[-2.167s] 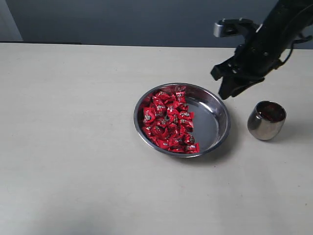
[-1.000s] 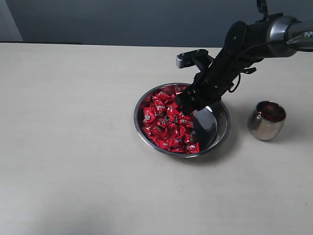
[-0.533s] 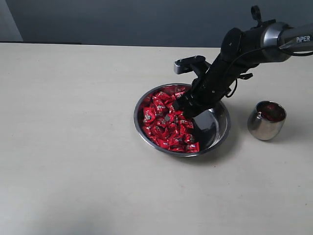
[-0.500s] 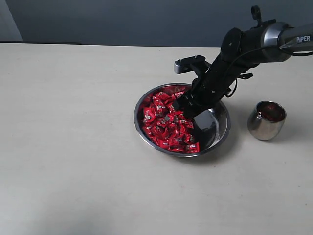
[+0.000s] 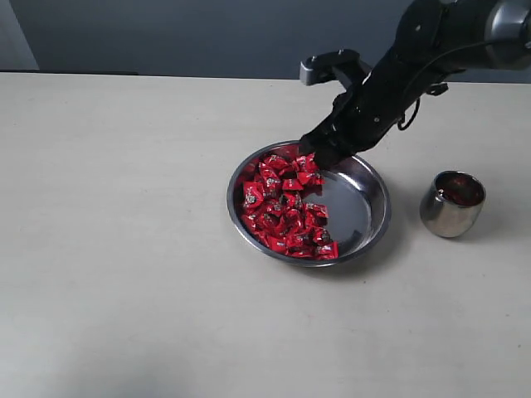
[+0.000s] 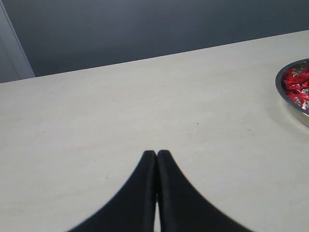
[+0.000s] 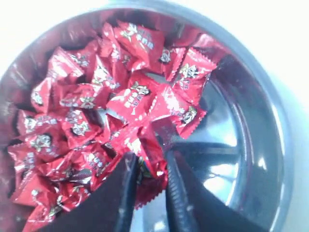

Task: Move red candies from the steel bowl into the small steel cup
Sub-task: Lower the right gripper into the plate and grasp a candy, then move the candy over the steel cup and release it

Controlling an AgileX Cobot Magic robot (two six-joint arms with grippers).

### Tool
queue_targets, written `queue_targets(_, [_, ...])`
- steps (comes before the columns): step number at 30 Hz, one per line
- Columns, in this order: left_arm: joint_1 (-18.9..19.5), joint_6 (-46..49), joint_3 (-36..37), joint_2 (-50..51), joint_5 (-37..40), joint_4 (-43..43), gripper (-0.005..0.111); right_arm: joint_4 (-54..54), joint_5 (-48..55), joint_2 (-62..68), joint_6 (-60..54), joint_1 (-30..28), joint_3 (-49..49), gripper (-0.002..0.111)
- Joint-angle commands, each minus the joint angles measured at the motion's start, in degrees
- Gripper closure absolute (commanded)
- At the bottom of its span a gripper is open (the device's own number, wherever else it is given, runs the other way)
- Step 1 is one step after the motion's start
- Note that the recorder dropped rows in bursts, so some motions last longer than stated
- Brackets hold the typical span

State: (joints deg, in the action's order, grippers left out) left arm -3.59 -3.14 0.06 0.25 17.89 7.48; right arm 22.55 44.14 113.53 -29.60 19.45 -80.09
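Note:
The steel bowl (image 5: 365, 207) holds a pile of red candies (image 5: 282, 207) in its left half. My right gripper (image 5: 319, 157) hangs just over the bowl's far rim, shut on one red candy (image 7: 153, 169) that sits between its fingers (image 7: 126, 183). In the right wrist view the pile of candies (image 7: 87, 111) lies right below the right gripper (image 7: 148, 162). The small steel cup (image 5: 452, 203) stands upright to the right of the bowl, with something dark red inside. My left gripper (image 6: 156, 153) is shut with nothing in it, over bare table, with the bowl's rim (image 6: 286, 99) off to one side.
The pale table (image 5: 124, 249) stretches out to the left and in front of the bowl. A dark wall (image 5: 207, 33) runs along the table's far edge. The right arm (image 5: 415, 58) reaches in from the upper right, over the bowl's far rim.
My right gripper has shut on a candy in the pile and risen up and back toward the bowl's far rim. Some candies in the pile have shifted.

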Motion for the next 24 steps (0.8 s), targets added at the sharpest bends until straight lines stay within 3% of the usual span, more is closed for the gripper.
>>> queue_targets(1, [-0.6,-0.3,-0.1,-0.2,-0.3,0.1,0.106,-2.0,2.7,-4.3,0.7,-0.1,-0.2,0.106])
queue_targets(8, [-0.6,-0.3,-0.1,-0.2,-0.3,0.1,0.106,-16.5,6.0,-8.8,14.1,-1.6,-0.2,0.106])
queue_targets(17, [-0.6,-0.3,-0.1,-0.2,-0.3,0.1,0.106,-16.7,19.0,-11.0,14.9,-12.4,-0.2,0.106])
queue_targets(24, [-0.6,-0.3,-0.1,-0.2,-0.3,0.1,0.106,-17.7,22.3,-11.0,14.9,-13.7,-0.2,0.106])
